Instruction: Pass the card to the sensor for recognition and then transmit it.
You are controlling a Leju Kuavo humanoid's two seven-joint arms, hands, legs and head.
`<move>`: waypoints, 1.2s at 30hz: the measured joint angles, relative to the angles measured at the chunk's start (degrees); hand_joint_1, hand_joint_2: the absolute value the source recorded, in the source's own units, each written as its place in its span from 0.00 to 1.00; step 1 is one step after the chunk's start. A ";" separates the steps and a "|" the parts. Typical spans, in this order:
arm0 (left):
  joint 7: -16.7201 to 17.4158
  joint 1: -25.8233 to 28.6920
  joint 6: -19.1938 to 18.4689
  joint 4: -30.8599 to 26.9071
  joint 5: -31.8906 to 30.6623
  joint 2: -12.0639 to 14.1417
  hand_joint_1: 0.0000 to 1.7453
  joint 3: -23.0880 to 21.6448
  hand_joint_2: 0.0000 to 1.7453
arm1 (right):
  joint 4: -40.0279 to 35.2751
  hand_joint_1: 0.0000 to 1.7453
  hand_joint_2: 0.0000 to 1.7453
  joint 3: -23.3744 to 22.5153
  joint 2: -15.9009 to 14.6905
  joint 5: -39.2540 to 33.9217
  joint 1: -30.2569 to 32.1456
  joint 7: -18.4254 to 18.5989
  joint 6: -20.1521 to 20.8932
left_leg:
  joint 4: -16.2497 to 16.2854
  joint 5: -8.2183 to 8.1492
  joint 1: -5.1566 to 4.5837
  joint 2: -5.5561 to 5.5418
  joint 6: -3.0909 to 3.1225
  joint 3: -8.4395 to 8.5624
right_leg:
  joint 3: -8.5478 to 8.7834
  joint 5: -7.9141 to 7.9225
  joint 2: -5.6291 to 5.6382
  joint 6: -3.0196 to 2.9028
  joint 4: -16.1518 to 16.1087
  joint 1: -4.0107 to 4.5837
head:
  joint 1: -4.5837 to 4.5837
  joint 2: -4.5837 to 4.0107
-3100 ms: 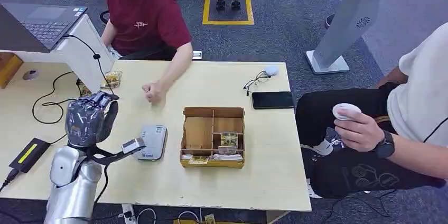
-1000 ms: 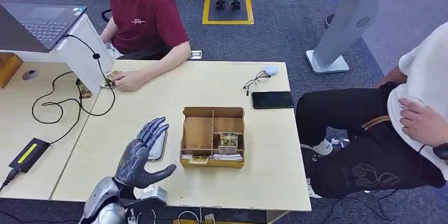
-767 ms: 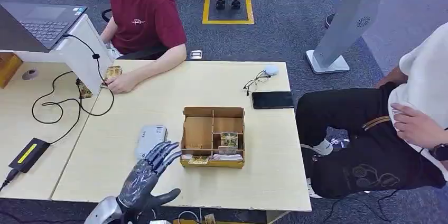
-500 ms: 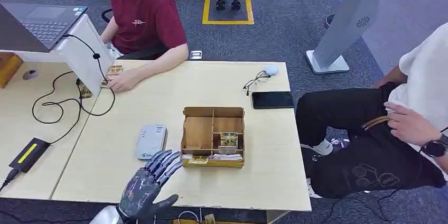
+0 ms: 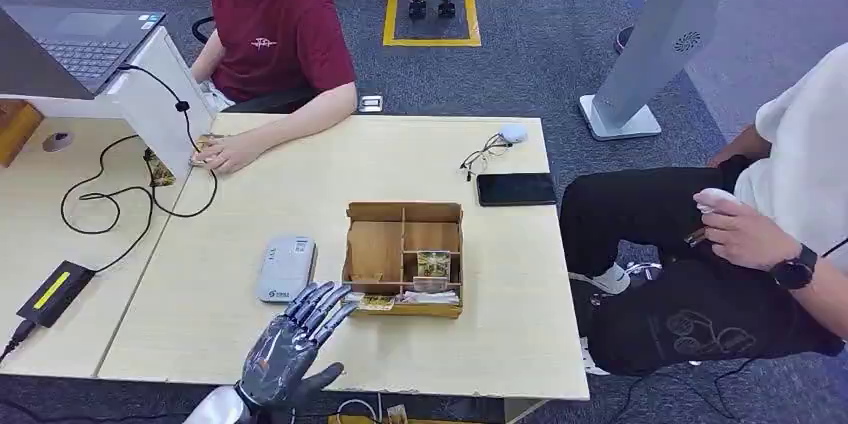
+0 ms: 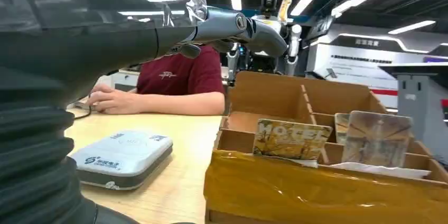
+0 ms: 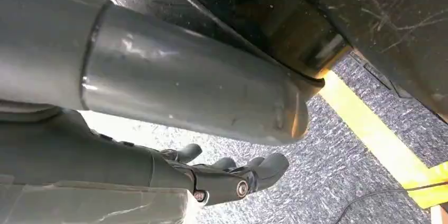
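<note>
The grey-white card sensor (image 5: 286,268) lies flat on the table (image 5: 500,324), left of a wooden compartment box (image 5: 404,210). Cards (image 5: 433,265) stand in the box's front slots. My left hand (image 5: 290,349) hovers at the table's front edge, just in front of the sensor and the box's left corner, fingers spread and empty. In the left wrist view its fingers (image 6: 232,26) reach out above the sensor (image 6: 122,152) and the box (image 6: 317,187), where two cards (image 6: 290,138) stand upright. My right hand (image 7: 232,174) hangs over the carpet, holding nothing.
A person in a red shirt (image 5: 280,34) sits at the far side, hand (image 5: 228,152) resting on a card near cables. Glasses (image 5: 487,154) and a phone (image 5: 516,189) lie at the back right. A seated person (image 5: 740,234) is at the right.
My left hand has dropped from over the sensor toward the table's front edge and shifted slightly right, still empty. The person at the right has lifted a hand holding a white thing.
</note>
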 joint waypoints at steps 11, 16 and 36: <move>2.97 -3.67 0.64 4.07 -0.68 -3.73 0.00 0.00 1.00 | -0.02 0.00 0.00 0.02 0.00 0.98 -0.01 0.22 0.00 | 0.00 0.00 0.00 -0.01 0.00 0.00 | 0.01 0.01 0.00 0.00 0.00 0.00 | 0.02 0.00; 3.00 -4.60 0.66 5.77 -0.77 -4.76 0.00 0.00 1.00 | -0.02 0.00 0.00 0.02 0.00 1.01 0.00 0.20 -0.07 | 0.00 0.00 0.00 -0.01 0.00 0.00 | 0.01 0.01 0.00 0.00 0.00 0.00 | 0.02 0.00; 1.71 -5.88 1.29 10.27 1.70 -7.12 0.00 0.00 1.00 | -0.02 0.00 0.00 0.07 0.00 1.90 0.01 0.02 -0.04 | 0.00 0.00 0.00 -0.01 0.00 0.00 | 0.01 0.01 0.00 0.00 0.00 0.00 | 0.02 0.00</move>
